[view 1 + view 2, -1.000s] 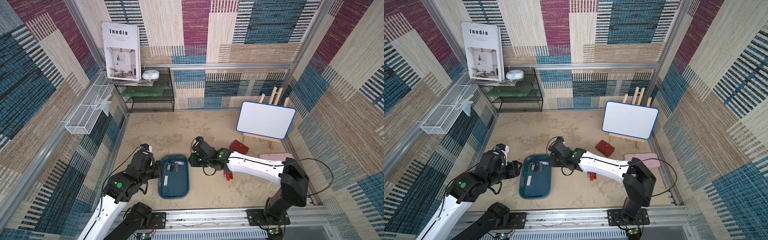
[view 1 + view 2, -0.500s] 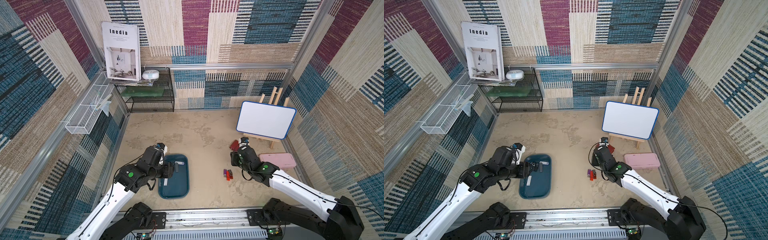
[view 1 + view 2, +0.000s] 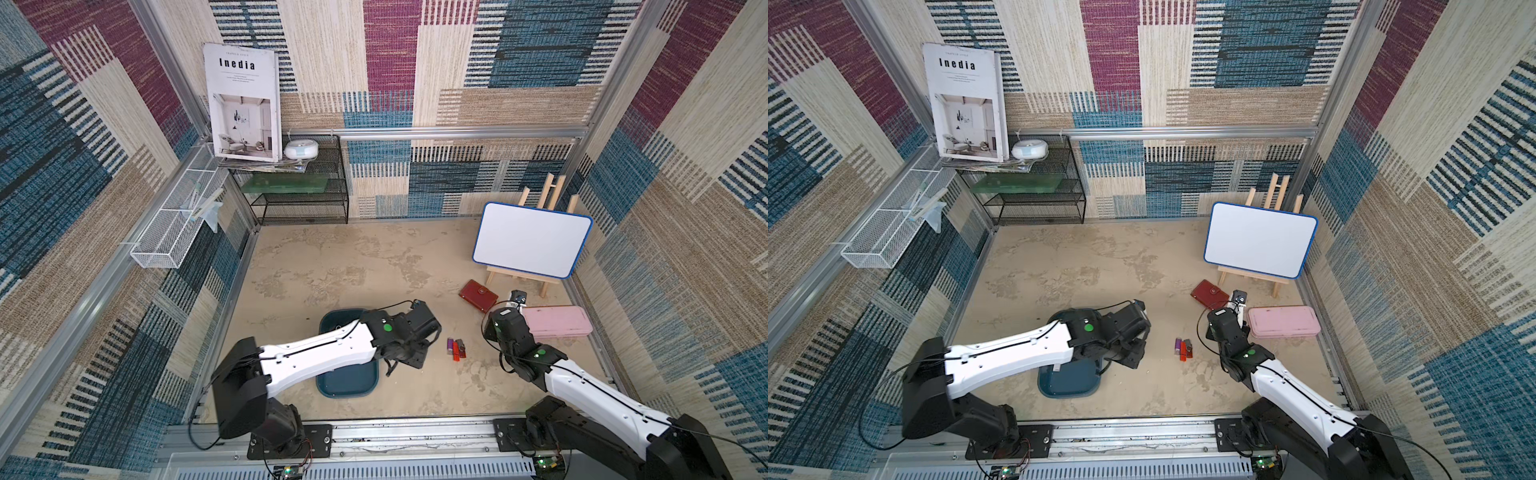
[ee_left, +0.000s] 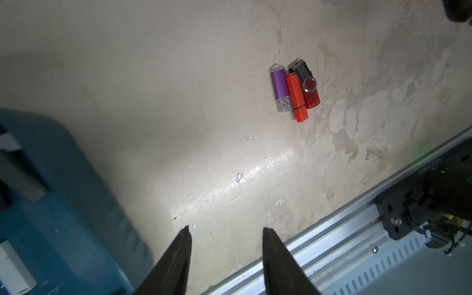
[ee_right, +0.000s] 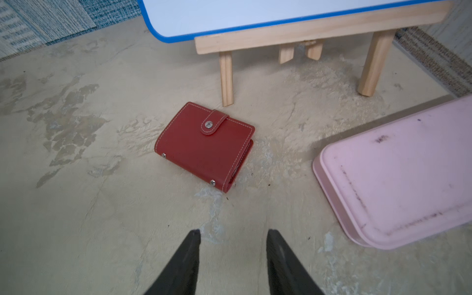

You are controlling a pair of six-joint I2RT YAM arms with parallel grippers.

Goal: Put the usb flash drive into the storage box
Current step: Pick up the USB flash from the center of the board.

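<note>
in a top view three flash drives lie touching on the bench, at 3 o'clock from the storage box. the left arm stretches low over the box toward them, and the right arm is folded by the pink case.
left wrist view: the left claw is open and empty. the drives are so packed that i think a pinch may catch two or scatter them.
right wrist view: the right claw is open and empty.

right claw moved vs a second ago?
Yes. The right claw was at the storage box rim; it has swung away to the right, now by the pink case and red wallet.
</note>
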